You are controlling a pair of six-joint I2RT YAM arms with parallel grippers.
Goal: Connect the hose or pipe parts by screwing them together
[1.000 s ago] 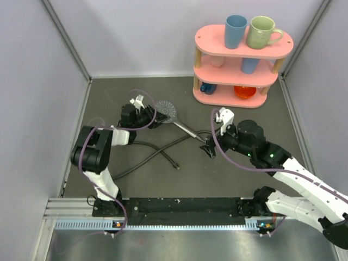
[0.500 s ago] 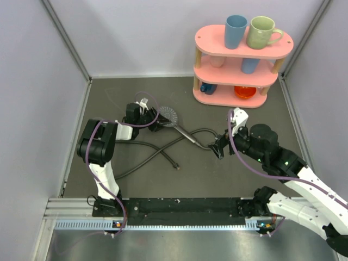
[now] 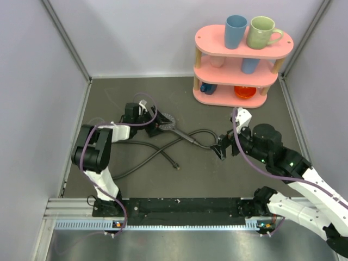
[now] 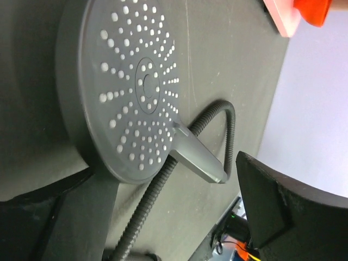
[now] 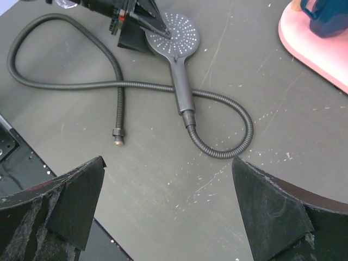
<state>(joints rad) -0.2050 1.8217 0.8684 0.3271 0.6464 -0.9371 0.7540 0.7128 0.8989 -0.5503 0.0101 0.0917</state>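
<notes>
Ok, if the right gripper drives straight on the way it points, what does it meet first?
Probably the shower head or the left gripper at it, straight ahead of the open right gripper. Depth is unclear, so it may touch bare table first.

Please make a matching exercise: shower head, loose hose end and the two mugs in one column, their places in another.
1 shower head
2 loose hose end
3 blue mug
4 green mug

a top of the pink shelf, right side
b face up at the left gripper
c on the table, joined to nothing
d same shelf top, left side

Pairs: 1-b, 2-c, 3-d, 4-a
</notes>
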